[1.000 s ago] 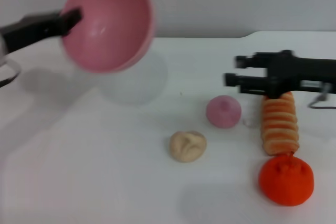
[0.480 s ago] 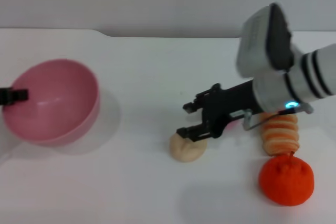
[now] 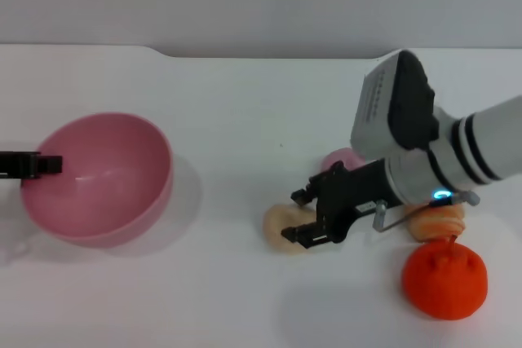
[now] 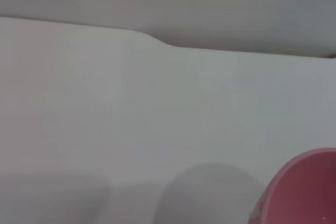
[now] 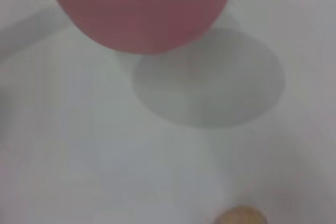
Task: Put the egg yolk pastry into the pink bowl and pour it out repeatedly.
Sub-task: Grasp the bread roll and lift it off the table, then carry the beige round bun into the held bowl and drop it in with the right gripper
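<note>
open right claw [image 3: 303, 216] above egg yolk pastry [image 3: 280, 224]

Head cam: high, looking forward and down over the white counter [image 3: 245, 120], wall edge at 12 o'clock; whole scene in frame, medium range. Left wrist cam: low, facing across counter toward the wall; catches only the pink bowl [image 4: 310, 192] rim. Right wrist cam: close, angled down at counter; pink bowl [image 5: 142, 9] fills the far part; bowl shared by all three views.
</note>
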Available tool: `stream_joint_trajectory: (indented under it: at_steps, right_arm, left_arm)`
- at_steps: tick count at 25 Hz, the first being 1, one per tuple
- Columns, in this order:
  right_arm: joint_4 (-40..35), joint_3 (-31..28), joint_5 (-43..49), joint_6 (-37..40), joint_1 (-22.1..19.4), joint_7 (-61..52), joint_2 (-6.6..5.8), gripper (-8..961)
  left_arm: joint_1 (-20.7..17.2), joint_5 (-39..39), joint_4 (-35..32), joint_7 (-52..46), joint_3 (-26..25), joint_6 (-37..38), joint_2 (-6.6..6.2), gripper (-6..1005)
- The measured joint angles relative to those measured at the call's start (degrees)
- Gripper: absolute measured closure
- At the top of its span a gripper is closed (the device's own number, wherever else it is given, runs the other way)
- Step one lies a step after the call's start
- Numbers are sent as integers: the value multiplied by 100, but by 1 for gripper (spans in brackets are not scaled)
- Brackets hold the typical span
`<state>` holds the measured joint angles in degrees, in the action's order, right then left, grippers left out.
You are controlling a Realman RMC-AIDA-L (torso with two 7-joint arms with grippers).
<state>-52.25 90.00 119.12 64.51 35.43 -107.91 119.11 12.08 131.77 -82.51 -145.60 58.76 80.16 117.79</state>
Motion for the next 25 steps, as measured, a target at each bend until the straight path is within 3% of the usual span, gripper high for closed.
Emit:
stream_joint_trajectory:
  at_steps: [7,12,19,25]
  right_arm:
    - [284,641,-163,-759,-4,5,16,341]
    - [287,653,-284,-849,-40,-8,-4,369]
    - [-75,62,-505,-501,-282,20,-51,488]
    - [-1278,-797,-508,161,-691,42,-52,568]
  left_arm:
    - [90,8,59,-5,227,-51,0,999]
    - [142,16,102,4,402,-117,-5,999]
    - [255,69,243,31,518,-203,1,999]
    - [484,77,552,65,695,-373,-6,999]
